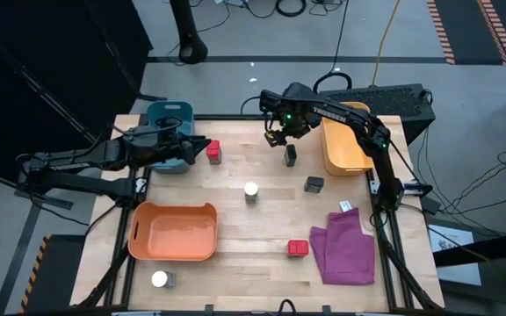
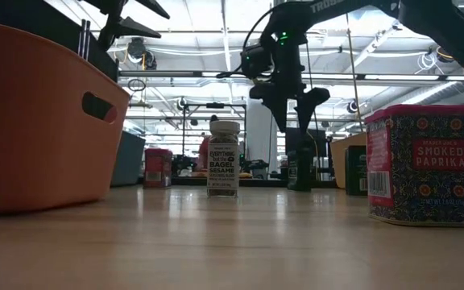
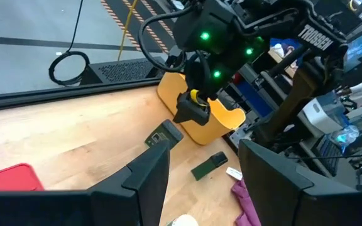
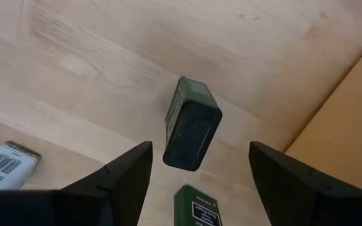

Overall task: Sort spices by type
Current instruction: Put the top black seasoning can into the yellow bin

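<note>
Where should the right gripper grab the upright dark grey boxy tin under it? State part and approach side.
Take the dark grey boxy tin across its two flat side faces near the top, coming straight down. It stands upright and clear of its neighbours, and the open right gripper hangs just above it, fingers either side.

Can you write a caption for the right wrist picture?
Right gripper, open, hovers above an upright grey tin on the table.

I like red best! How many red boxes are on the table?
2: one red box beside the teal bin, the other next to the purple cloth.
</note>
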`<action>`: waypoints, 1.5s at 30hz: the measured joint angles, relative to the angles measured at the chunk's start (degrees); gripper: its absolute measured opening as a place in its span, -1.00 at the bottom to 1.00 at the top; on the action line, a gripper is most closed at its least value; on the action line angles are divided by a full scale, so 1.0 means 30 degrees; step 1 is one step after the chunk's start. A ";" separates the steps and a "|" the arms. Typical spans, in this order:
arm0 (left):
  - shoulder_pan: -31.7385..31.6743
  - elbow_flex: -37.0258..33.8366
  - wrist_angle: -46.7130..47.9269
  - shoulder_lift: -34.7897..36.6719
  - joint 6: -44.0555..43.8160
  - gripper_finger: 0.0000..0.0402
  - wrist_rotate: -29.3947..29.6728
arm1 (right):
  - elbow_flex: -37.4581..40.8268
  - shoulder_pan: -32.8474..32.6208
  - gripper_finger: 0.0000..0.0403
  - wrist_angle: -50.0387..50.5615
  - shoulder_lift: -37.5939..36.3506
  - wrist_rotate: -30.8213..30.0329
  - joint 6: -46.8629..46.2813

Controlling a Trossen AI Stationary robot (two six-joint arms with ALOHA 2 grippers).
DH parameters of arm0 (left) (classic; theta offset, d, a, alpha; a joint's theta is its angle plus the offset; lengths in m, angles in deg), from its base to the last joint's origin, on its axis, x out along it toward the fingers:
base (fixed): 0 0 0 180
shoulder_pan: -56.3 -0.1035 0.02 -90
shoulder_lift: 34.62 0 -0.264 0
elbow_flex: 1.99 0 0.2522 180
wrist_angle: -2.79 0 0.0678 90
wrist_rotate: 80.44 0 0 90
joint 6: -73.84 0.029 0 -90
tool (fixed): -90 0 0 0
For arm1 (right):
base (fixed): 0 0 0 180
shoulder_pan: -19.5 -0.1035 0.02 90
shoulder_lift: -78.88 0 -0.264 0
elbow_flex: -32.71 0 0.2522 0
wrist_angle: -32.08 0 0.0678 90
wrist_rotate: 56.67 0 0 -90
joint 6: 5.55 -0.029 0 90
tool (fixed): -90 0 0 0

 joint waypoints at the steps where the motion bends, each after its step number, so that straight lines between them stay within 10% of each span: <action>1: 0.0000 0.0000 0.0027 0.0002 0.0000 -0.03 0.0000 | 0.0000 0.0000 0.23 0.0014 0.0000 0.0000 0.0044; 27: -0.0015 0.0000 0.0088 0.0004 0.0561 -0.03 0.0022 | 0.5883 -0.0277 0.21 -0.5315 -0.0423 0.0460 -0.1498; 37: -0.0015 0.0000 0.0089 0.0003 0.0576 -0.03 0.0022 | 0.5880 -0.0270 -0.52 -0.5392 -0.0423 0.0819 -0.1580; 45: -0.0015 0.0000 0.0089 0.0004 0.0576 -0.03 0.0022 | 0.5872 -0.0277 -0.53 -0.5407 -0.0423 0.0822 -0.1523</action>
